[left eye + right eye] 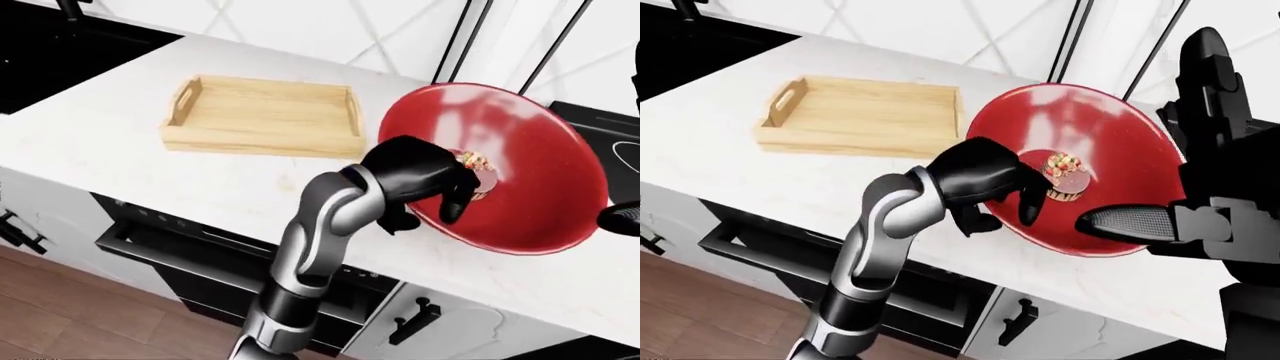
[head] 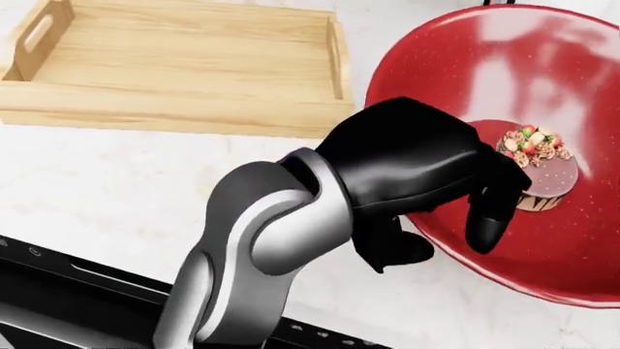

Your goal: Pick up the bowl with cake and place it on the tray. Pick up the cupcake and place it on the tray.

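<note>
Left-eye view: shallow wooden tray with cut-out handles (image 1: 262,115) on the white marble counter (image 1: 90,131), upper left. Just right of it, glossy red round bowl (image 1: 520,161), tilted, rim toward the camera. Black three-finger left hand (image 1: 425,184) clamped over the bowl's near-left rim, fingers inside, thumb beneath. Small chocolate cake topped with strawberries (image 1: 478,166) half hidden behind the fingers.

Head view: same grip up close, one fingertip (image 2: 482,231) pressed on the red inner wall just beside the cake, thumb (image 2: 392,247) curled under the rim. Tray bare.

Right-eye view: black right hand (image 1: 1205,180) at the bowl's right edge, fingers spread, one upright, one lying along the rim; contact impossible to judge.
</note>
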### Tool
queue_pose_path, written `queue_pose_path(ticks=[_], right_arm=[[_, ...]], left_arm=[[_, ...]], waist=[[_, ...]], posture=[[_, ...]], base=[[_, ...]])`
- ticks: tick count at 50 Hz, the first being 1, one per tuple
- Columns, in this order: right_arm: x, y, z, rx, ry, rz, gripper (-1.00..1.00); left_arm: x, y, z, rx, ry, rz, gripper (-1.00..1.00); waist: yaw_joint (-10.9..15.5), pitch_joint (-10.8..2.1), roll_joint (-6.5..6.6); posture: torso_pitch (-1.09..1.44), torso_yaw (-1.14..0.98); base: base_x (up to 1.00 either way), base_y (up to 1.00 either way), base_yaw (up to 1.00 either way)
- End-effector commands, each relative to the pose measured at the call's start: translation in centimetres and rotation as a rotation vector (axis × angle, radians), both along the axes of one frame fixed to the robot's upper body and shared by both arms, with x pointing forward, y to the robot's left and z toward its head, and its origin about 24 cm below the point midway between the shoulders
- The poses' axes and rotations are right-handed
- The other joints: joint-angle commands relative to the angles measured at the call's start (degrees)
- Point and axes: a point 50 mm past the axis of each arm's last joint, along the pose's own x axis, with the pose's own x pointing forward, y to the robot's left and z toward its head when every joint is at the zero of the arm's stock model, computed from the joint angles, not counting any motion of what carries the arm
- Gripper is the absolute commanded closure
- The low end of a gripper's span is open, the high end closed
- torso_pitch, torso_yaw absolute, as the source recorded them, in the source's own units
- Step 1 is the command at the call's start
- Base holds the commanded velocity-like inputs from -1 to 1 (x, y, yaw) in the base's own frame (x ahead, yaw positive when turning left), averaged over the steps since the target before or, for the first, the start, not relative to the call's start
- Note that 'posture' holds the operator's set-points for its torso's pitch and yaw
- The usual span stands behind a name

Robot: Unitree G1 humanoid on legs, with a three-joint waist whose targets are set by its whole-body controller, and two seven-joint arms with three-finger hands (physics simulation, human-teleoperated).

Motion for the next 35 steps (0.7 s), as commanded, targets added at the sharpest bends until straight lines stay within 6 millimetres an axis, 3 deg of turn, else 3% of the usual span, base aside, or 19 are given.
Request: queue_pose_path(ticks=[1,9,12,19,21,23,24,35], right_arm=[[-0.4,-0.2,0.7,0.000,-0.049,-0.013,-1.00],[-0.4,-0.1,0.7,0.000,-0.052,-0.009,-1.00],[-0.4,-0.1,0.7,0.000,-0.053,-0.009,-1.00],[-0.5,-0.3,0.7,0.006,-0.053,-0.011,-1.00],[-0.5,-0.3,0.7,0.006,-0.054,-0.011,-1.00],[-0.5,-0.3,0.7,0.007,-0.053,-0.011,-1.00],[-0.5,-0.3,0.7,0.007,-0.053,-0.011,-1.00],[-1.1,-0.6,1.1,0.011,-0.062,-0.021,-1.00]], left_arm=[[0.4,0.0,-0.4,0.085,-0.040,0.040,0.53],[0.4,-0.4,-0.4,0.104,-0.088,0.051,0.34],[0.4,-0.4,-0.3,0.103,-0.092,0.051,0.15],[0.4,-0.6,-0.7,0.107,-0.085,0.047,0.07],[0.3,-0.7,-0.8,0.109,-0.081,0.043,0.39],[0.1,-0.7,-0.7,0.107,-0.082,0.038,0.89],[0.1,-0.6,-0.5,0.101,-0.085,0.037,1.00],[-0.5,0.1,2.7,0.022,-0.134,0.034,1.00]], waist=[[0.0,-0.49,-0.09],[-0.1,-0.28,-0.34],[-0.1,-0.26,-0.32],[-0.2,-0.28,-0.15],[-0.2,-0.33,-0.09],[-0.2,-0.45,-0.05],[-0.3,-0.50,-0.03],[-0.4,-0.65,0.56]], posture=[[0.00,0.00],[0.00,0.00],[0.00,0.00],[0.00,0.00],[0.00,0.00],[0.00,0.00],[0.00,0.00],[0.00,0.00]], base=[[0.00,0.00,0.00],[0.00,0.00,0.00],[0.00,0.00,0.00],[0.00,0.00,0.00],[0.00,0.00,0.00],[0.00,0.00,0.00],[0.00,0.00,0.00],[0.00,0.00,0.00]])
